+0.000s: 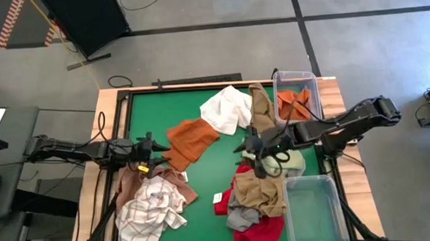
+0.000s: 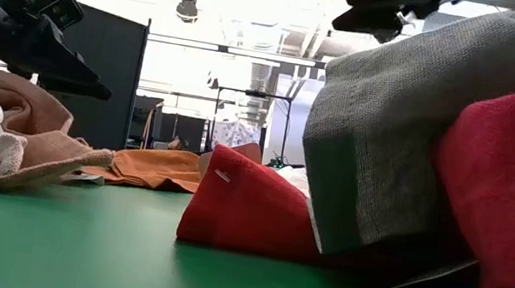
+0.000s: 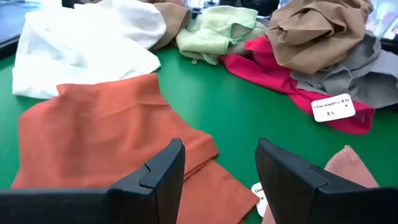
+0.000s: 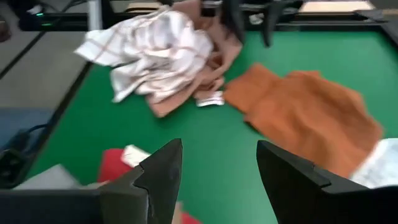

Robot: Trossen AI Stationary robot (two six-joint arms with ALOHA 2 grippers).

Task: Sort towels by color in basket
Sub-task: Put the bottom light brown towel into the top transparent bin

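Note:
My left gripper (image 1: pixel 158 154) (image 3: pixel 219 155) is open and hovers over the near corner of the rust orange towel (image 1: pixel 192 140) (image 3: pixel 106 130), touching nothing. My right gripper (image 1: pixel 248 154) (image 4: pixel 219 155) is open above bare green table beside the right-hand pile, also touching nothing. That pile holds a pale green towel (image 1: pixel 292 161), a tan towel (image 1: pixel 261 192), a grey towel (image 1: pixel 242 217) and a red towel (image 1: pixel 259 233). A white towel (image 1: pixel 227 109) and a brown towel (image 1: pixel 261 107) lie at the far side. A white-with-red-check towel (image 1: pixel 150 212) lies on a pinkish-tan one (image 1: pixel 170 180).
A clear bin (image 1: pixel 296 94) at the far right holds orange cloth (image 1: pixel 294 103). A second clear bin (image 1: pixel 315 207) stands at the near right. Part of the red towel sticks out from the right-hand pile. Bare green table (image 1: pixel 210 176) shows between the two piles.

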